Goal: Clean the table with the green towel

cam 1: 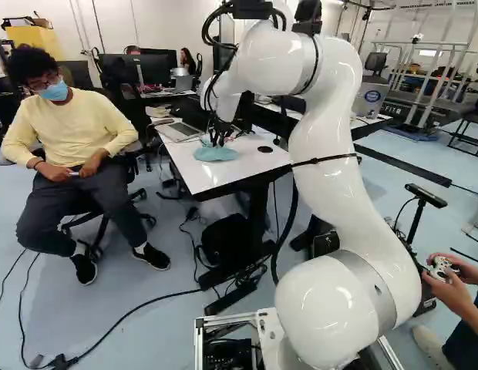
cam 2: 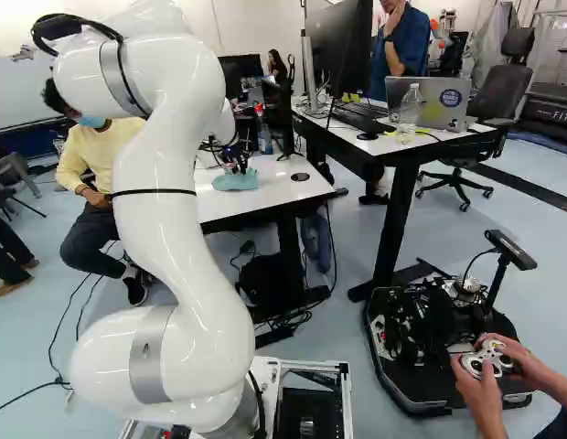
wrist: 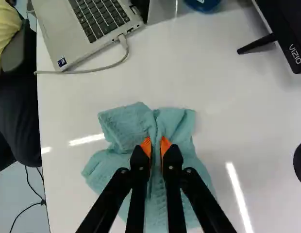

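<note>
In the left base view my gripper (cam 1: 216,136) reaches down onto the green towel (cam 1: 216,153), which lies on the white table (cam 1: 216,176) near its front edge. The right base view has the towel (cam 2: 236,180) under the gripper too. Seen from the wrist, the gripper (wrist: 156,148) is shut on a pinched ridge of the towel (wrist: 126,126), an orange pad on either side of the fold. The rest of the cloth spreads crumpled around and beneath the fingers on the tabletop.
An open laptop (wrist: 99,24) with a cable (wrist: 104,68) lies ahead of the gripper. A monitor (wrist: 286,34) on a stand and a round black desk grommet (wrist: 300,162) are to one side. A seated person (cam 1: 69,146) is close beside the table.
</note>
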